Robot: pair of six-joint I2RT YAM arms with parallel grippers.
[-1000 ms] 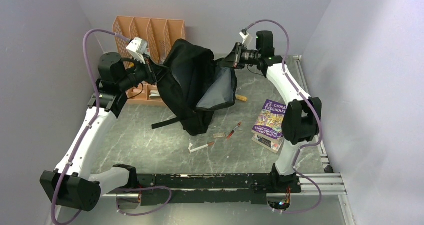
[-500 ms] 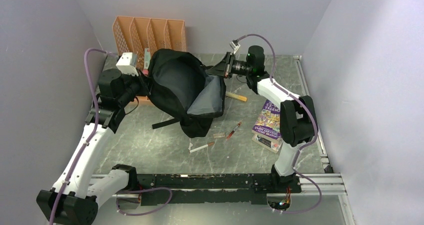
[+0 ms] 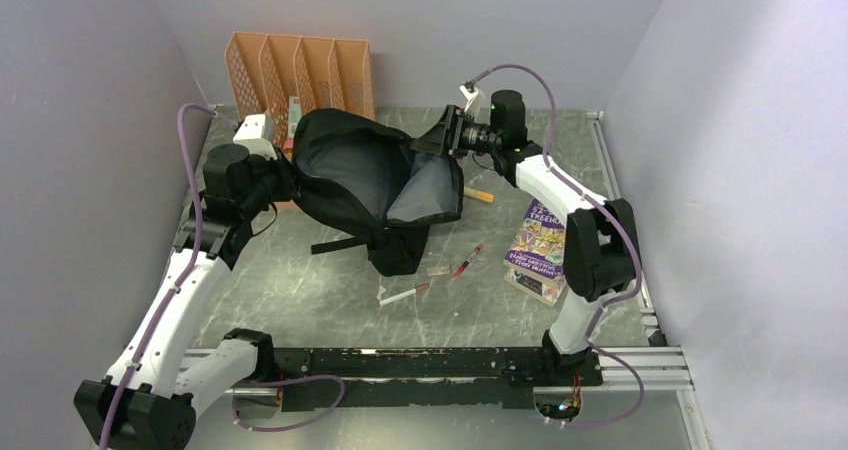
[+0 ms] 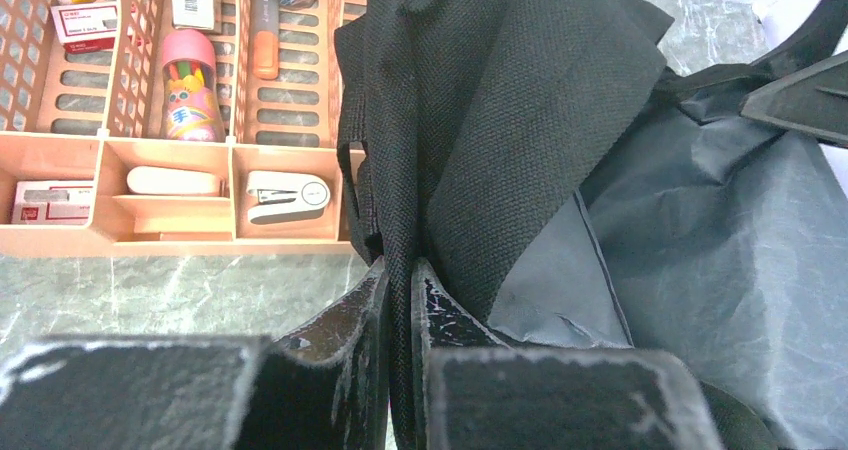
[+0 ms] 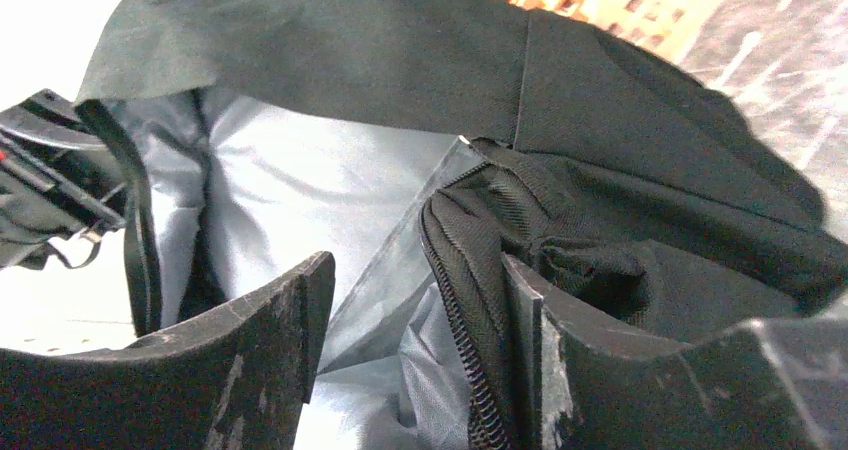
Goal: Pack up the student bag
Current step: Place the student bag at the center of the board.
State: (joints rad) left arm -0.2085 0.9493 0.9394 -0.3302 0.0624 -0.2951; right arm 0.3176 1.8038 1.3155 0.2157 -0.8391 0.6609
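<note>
A: Where's the student bag (image 3: pixel 352 175)?
B: Upper centre of the top view, on the table (image 3: pixel 300 290), mouth gaping, just in front of the orange organiser (image 3: pixel 300 65).
A: Claws?
B: Left gripper (image 4: pixel 400 288) is pinched tight on a fold of bag fabric. Right gripper (image 5: pixel 418 270) has its fingers apart, zipper edge loose between them.

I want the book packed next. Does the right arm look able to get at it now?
Probably yes: the book lies bare on the table beside that arm, and the right claw stands open around the bag rim, not gripping.
</note>
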